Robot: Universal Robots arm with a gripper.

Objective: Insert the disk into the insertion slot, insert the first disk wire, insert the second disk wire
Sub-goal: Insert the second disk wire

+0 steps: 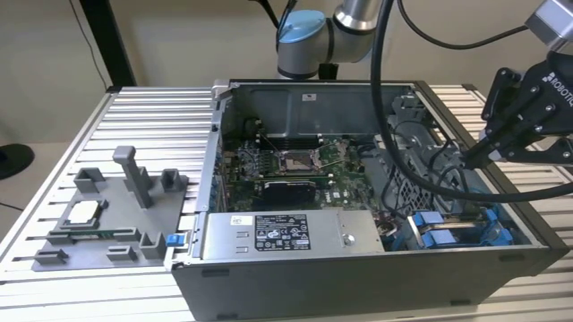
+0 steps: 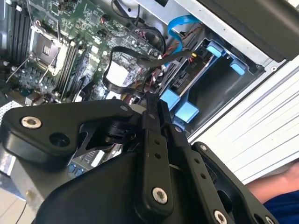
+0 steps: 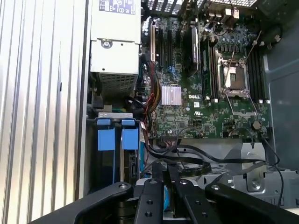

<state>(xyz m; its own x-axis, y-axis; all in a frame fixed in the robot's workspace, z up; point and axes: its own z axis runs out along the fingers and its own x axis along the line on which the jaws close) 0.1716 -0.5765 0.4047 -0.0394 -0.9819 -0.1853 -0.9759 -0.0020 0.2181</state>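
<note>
Exterior view cuts off the gripper (image 1: 472, 159) over the open computer case (image 1: 358, 268); its fingers (image 2: 152, 109) are nearly closed, perhaps pinching a black cable (image 2: 140, 58); I cannot tell.

Ribbed bare-metal table (image 1: 134, 121), matt grey plastic tray (image 1: 98, 221), grey sheet-metal case (image 1: 358, 282), glossy blue plastic rails (image 3: 114, 138), matt black gripper (image 2: 152, 109), finned metal heatsink (image 3: 171, 95)

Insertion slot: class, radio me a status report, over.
Gripper shut, above computer case corner. Insertion slot, blue rails, beneath it. Black cables loop near the tips.
</note>
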